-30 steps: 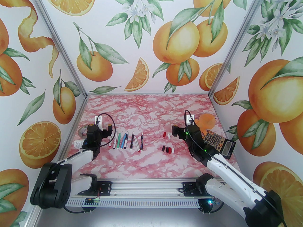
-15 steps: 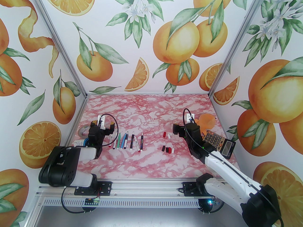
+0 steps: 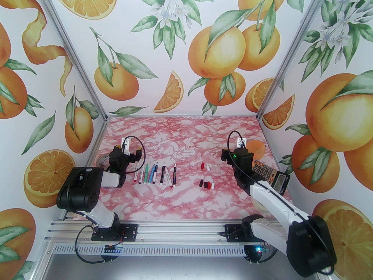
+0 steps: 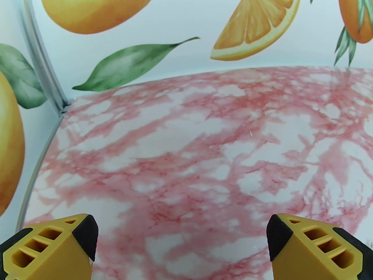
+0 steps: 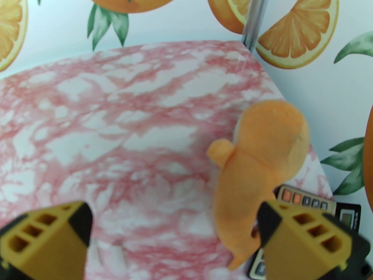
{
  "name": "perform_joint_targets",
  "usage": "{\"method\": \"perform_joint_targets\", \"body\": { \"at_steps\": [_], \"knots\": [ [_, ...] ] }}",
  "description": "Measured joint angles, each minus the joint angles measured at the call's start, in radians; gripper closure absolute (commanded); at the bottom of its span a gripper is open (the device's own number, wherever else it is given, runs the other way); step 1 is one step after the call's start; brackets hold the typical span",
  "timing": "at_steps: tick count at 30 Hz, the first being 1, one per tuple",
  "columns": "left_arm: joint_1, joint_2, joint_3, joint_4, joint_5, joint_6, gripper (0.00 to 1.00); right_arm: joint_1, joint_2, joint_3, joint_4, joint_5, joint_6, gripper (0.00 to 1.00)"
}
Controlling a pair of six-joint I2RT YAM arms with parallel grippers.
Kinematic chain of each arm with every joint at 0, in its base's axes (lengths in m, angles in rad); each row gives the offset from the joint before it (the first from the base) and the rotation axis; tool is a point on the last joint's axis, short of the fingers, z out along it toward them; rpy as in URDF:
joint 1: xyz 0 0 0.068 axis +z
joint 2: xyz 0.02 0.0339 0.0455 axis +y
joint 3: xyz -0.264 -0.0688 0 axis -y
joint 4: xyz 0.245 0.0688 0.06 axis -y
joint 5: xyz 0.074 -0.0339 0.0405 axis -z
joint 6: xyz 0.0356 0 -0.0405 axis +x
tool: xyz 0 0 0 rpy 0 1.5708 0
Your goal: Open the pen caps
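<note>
- Top view: about seven pens (image 3: 153, 174) lie side by side in one row on the table (image 3: 180, 203), left of the middle. They are thin and close together, so the count is hard to be sure of.
- Six caps (image 3: 205, 184) lie loose on the table, to the right of the pens and apart from them. A red one and a white one lie farther back. A black, a red, a black and a white one make a short line nearer the arms.
- The left gripper (image 3: 128, 149) is just left of the pen row, with its fingers apart. It touches no pen.
- The right gripper (image 3: 236, 155) is to the right of the caps and apart from them. One finger shows, and the wrist hides the other.
- An orange toy (image 3: 258, 148) and a calculator (image 3: 269, 176) are by the right wall. The right arm covers part of both.
- A grey round thing (image 3: 101, 159) is by the left wall, mostly hidden by the left arm.
- Left wrist view: two yellow fingers (image 4: 58, 243) with black tips are wide apart, with bare table between them.
- Right wrist view: the fingers (image 5: 306, 238) are wide apart here too. The picture is blurry. The toy lies just past the right finger. That finger hides much of the calculator.
</note>
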Motion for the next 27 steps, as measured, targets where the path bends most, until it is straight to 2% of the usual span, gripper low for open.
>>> {"method": "perform_joint_targets", "body": {
  "at_steps": [13,20,27],
  "knots": [
    [0.0,0.0,0.0,0.0,0.013,0.0,0.0,-0.061,0.274,-0.051,0.407,-0.035,-0.07,0.0],
    [0.0,0.0,0.0,0.0,0.013,0.0,0.0,-0.174,0.35,-0.099,0.591,-0.174,-0.059,0.0],
    [0.0,0.0,0.0,-0.001,0.013,0.0,0.0,-0.181,0.385,-0.151,0.722,-0.268,-0.063,0.0]
  ]
}}
